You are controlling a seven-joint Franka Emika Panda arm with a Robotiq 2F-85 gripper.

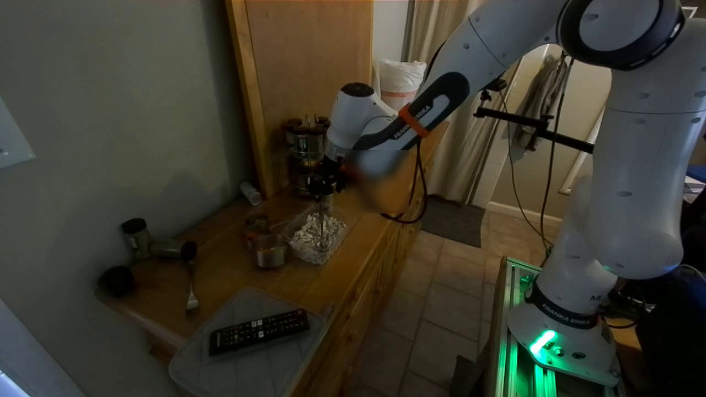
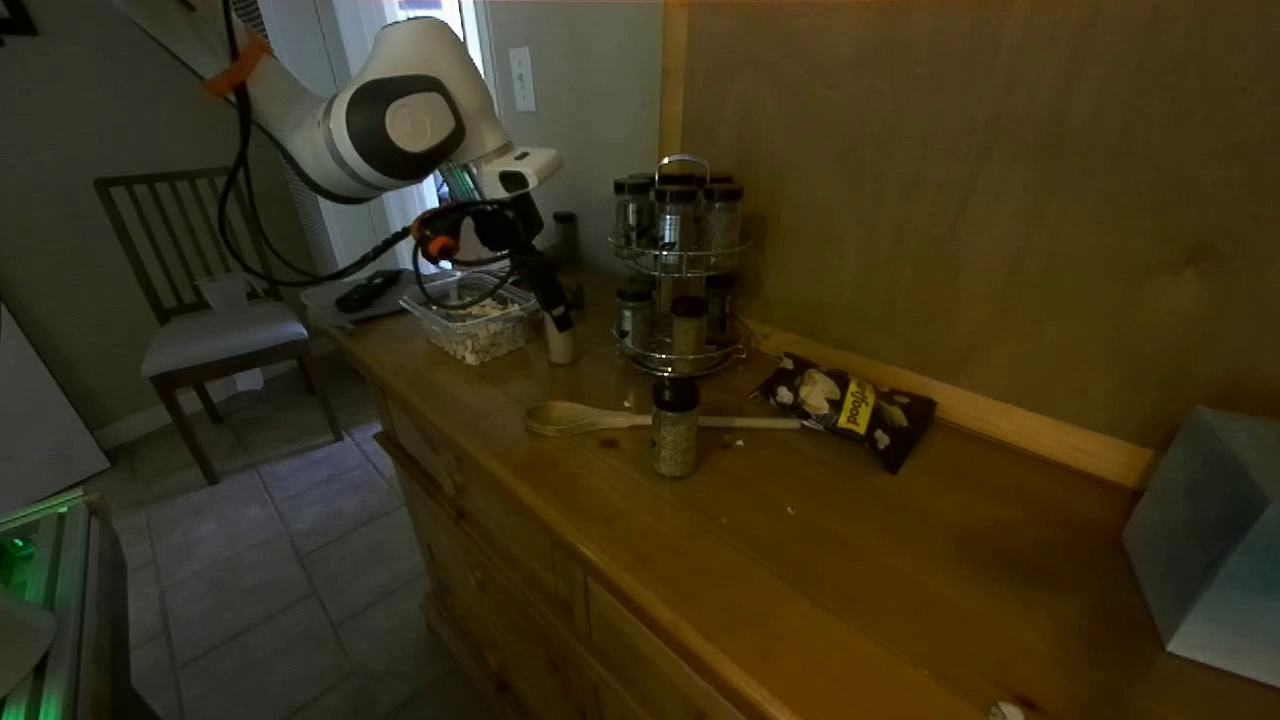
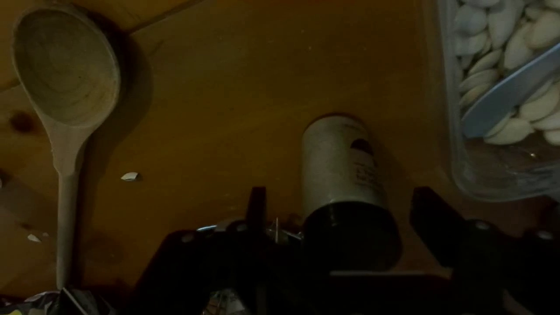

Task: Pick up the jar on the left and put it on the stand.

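Note:
A pale-filled jar with a black lid [image 3: 334, 166] stands on the wooden counter, also in both exterior views [image 2: 560, 343] [image 1: 326, 202]. My gripper [image 3: 339, 197] is open, with one finger on each side of the lid and a visible gap on both sides. In both exterior views the gripper [image 2: 555, 312] [image 1: 326, 187] points down over this jar, which hides its top. The stand is a two-tier wire rack [image 2: 680, 268] full of black-lidded jars, beside the gripper; it also shows here [image 1: 306, 146]. Another jar [image 2: 675, 435] stands upright in front of the rack.
A clear plastic box of white seeds [image 2: 475, 325] stands close beside the jar, with a utensil in it. A wooden spoon [image 2: 585, 418] and a dark snack bag [image 2: 850, 402] lie on the counter. Glass cups [image 1: 270, 251] stand near the box. A remote [image 1: 259, 331] lies farther off.

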